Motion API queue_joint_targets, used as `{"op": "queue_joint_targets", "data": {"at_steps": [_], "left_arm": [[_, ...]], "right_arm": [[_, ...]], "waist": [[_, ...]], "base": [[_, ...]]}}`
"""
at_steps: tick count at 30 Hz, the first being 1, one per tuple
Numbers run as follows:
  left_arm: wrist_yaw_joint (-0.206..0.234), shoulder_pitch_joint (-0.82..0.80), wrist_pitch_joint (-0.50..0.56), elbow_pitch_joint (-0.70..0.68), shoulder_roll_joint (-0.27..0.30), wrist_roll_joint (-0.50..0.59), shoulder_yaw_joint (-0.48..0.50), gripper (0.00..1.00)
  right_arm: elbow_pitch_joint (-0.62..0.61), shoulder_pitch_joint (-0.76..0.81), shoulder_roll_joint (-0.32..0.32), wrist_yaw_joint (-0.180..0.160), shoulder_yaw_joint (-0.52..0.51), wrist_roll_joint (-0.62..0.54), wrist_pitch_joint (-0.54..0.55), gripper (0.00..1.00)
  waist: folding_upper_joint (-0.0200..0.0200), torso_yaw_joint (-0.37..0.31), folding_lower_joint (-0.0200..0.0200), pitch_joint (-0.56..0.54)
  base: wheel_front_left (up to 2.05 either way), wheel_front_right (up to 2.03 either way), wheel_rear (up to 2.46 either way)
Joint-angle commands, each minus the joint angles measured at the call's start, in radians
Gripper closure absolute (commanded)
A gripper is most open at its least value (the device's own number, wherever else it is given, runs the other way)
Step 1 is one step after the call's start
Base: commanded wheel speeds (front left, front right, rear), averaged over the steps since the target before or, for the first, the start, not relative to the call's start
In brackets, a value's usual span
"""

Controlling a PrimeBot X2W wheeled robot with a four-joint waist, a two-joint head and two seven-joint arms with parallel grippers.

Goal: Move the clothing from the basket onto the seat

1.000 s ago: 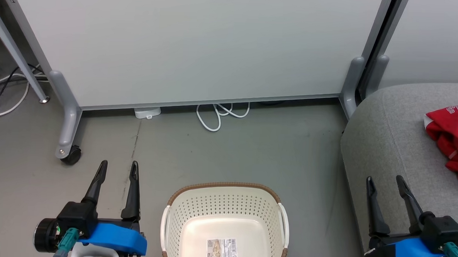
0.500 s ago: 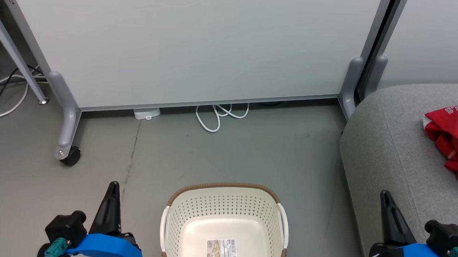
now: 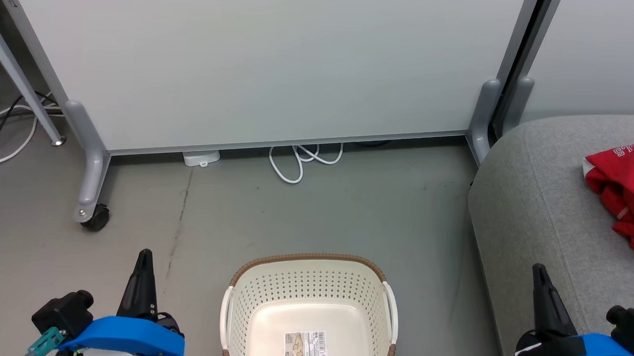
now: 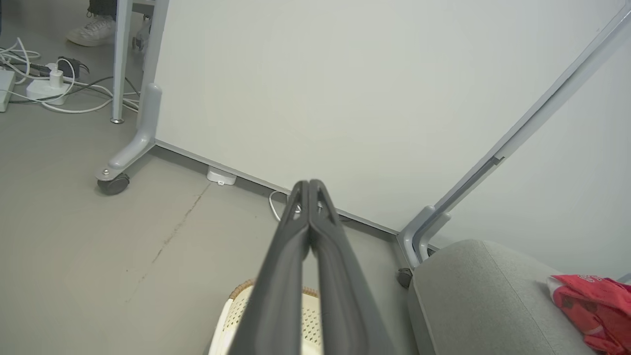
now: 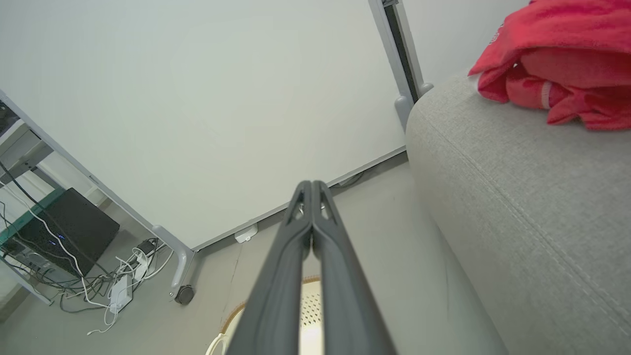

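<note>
1. The basket [image 3: 308, 257] stands on the floor [image 3: 294, 214]. It holds no fabric: its pale bottom is bare apart from a paper label [image 3: 306, 346].
2. The clothing [image 3: 624, 186] is a bunched red heap with white trim and lettering. It lies to the right of the basket and beyond it, up on the seat [image 3: 535, 209], well apart from the basket. The head view's edge cuts the heap, and I cannot tell whether it is one piece or two.
3. The left tool [image 3: 145, 259] hangs just left of the basket. Its two dark fingers are pressed together with nothing between them, and the left wrist view shows the tips meeting.
4. The right tool [image 3: 539, 270] hangs to the right of the basket, by the side of the seat that faces it. It too is pressed together and empty.
5. With the basket bare and the red heap on the cushion, the task reads as not yet done. The step in hand is most likely readying the arms.
6. To do that well, keep both tools outside the basket's handles so neither clips the rim and shifts it.
7. The right tool is nearer to trouble. It should draw away from the upholstery rather than slide along it, so the tips do not snag.
8. The basket's near wall runs off the bottom of the head view. It is worth looking there before ending, since a small piece could hide against it.
</note>
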Motion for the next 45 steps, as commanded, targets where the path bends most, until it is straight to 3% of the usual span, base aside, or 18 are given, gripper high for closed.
{"op": "queue_joint_targets", "data": {"at_steps": [1,45], "left_arm": [[-0.005,-0.029,0.007,-0.019,0.002,-0.034,0.010,1.00],[-0.013,-0.056,0.159,-0.046,0.002,-0.636,0.075,1.00]], "right_arm": [[-0.018,-0.028,-0.001,0.000,-0.003,0.038,0.006,1.00],[-0.019,-0.061,0.001,0.000,-0.019,0.664,0.160,1.00]], "waist": [[-0.0001,0.000,0.0000,0.000],[-0.0001,-0.017,0.0000,-0.004]], "base": [[0.00,0.00,0.00],[0.00,0.00,0.00]]}}
